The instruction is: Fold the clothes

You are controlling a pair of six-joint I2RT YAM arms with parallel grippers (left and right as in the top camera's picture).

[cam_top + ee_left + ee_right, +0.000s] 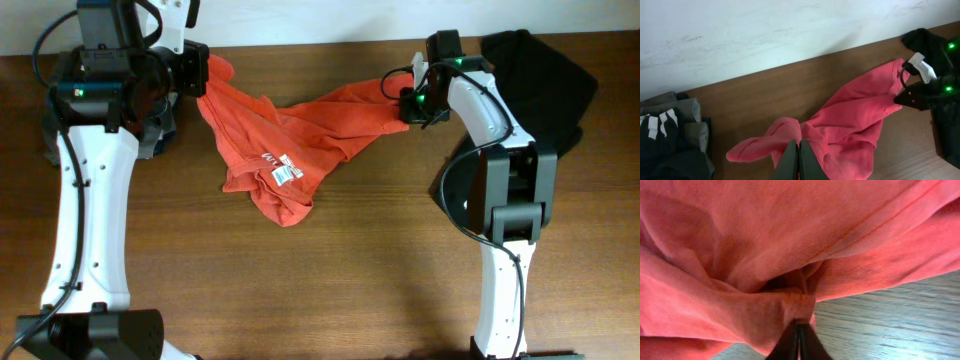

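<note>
I have the red shirt [285,140] spread on the wooden table [350,290], drawn out sideways between both grippers, its middle drooping into a crumpled point. The left gripper [799,160] is clamped on a bunched lobe at the shirt's left end. The right gripper [799,339] pinches a stitched fold at the shirt's right end, fingers pressed together on the cloth. The fabric is a soft, wrinkled knit with raised seams. Only the overhead view shows the white printed label [285,172] near the shirt's lower point. The left wrist view adds a stack of grey and striped black clothes [670,132] left of the shirt. A black garment [545,60] lies just past the shirt's right end.
</note>
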